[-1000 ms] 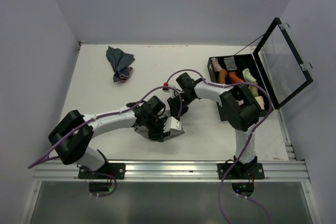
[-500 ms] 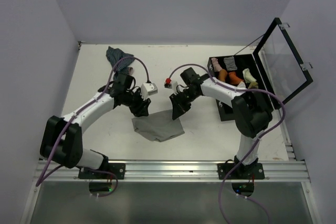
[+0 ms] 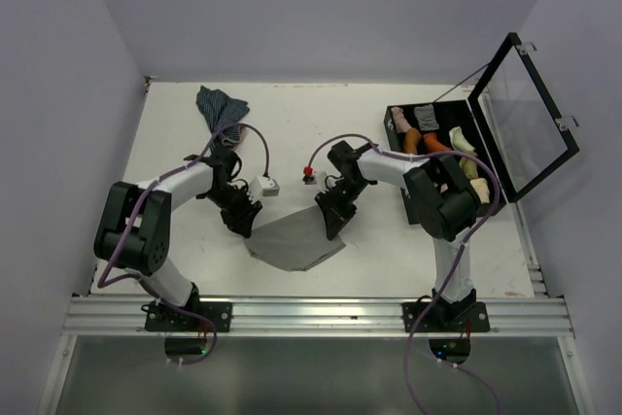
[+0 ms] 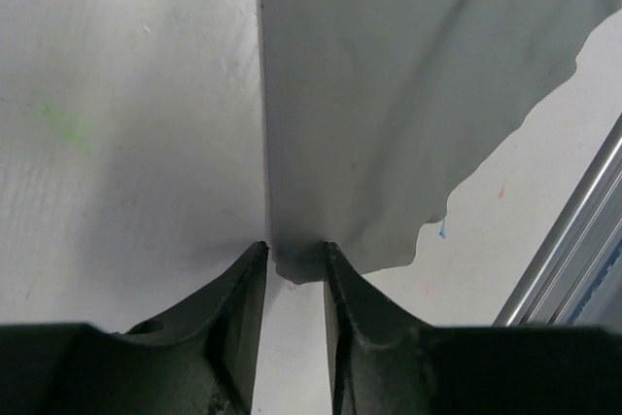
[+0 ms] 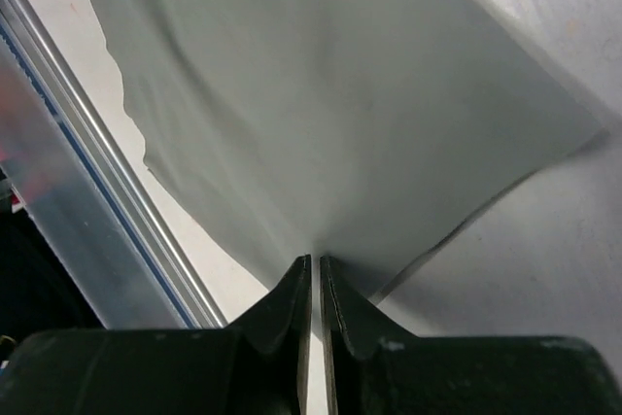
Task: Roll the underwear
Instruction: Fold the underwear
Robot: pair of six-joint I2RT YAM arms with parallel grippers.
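Note:
The grey underwear lies spread on the white table, near the front middle. My left gripper is at its far left corner and my right gripper at its far right corner. In the left wrist view the cloth runs away from my left gripper, whose jaws are part open around its corner. In the right wrist view the underwear fans out taut from my right gripper, whose jaws are almost together on its edge.
A striped blue cloth lies crumpled at the back left. An open black case with several rolled items stands at the right, its lid raised. The aluminium rail runs along the near edge, just beyond the underwear.
Both arms have come out of a huddle over the front middle. The grippers have moved to the underwear's far corners, and the cloth now lies wider and flatter.

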